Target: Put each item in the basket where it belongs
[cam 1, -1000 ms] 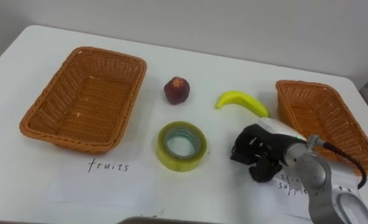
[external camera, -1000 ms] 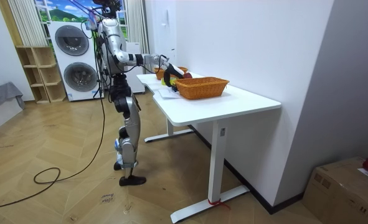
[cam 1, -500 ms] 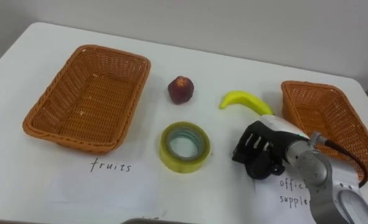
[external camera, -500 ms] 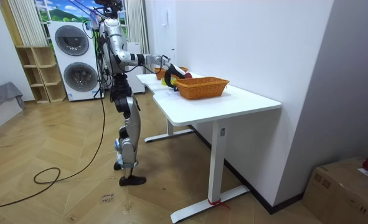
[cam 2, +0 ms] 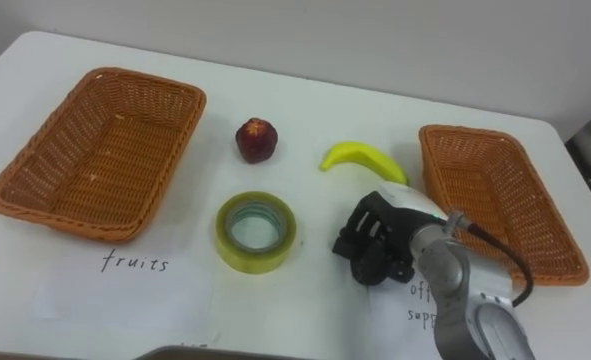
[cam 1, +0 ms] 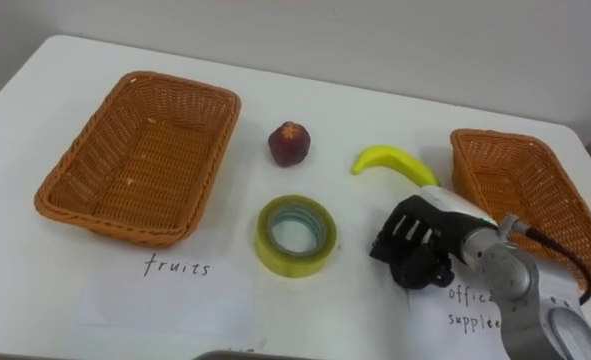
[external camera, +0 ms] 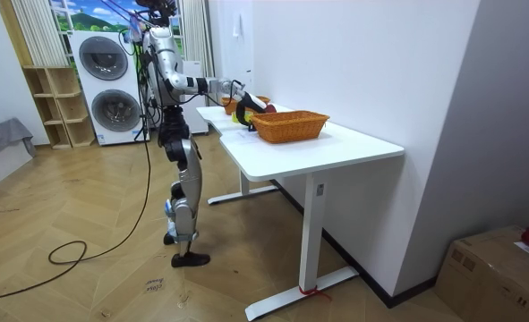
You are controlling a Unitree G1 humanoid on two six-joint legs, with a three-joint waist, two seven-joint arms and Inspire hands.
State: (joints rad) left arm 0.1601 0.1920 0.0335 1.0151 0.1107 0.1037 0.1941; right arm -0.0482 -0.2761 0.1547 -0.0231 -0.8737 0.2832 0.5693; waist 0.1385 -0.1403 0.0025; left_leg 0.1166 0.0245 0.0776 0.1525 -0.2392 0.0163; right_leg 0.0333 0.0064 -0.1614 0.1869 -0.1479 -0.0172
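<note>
We read the two baskets as sorting bins. The left basket (cam 1: 140,160) sits behind a paper label (cam 1: 175,268) for fruit, and the right basket (cam 1: 520,195) sits behind a second label (cam 1: 470,300), partly covered by the arm. Both baskets are empty. Nothing is sorted yet: the red fruit (cam 1: 288,143), banana (cam 1: 393,162) and tape roll (cam 1: 295,262) lie apart on the counter (cam 1: 375,110) between the baskets.

The right hand (cam 1: 415,250) is low over the counter, between the tape roll and the right basket and just in front of the banana. Its fingers are curled around a black object. We judge it is gripping this object.

The eye views give us the labels and the spacing of the things. The room view shows the robot standing upright at the counter's far end, near the washing machines (external camera: 112,85), with one arm stretched over the top.
</note>
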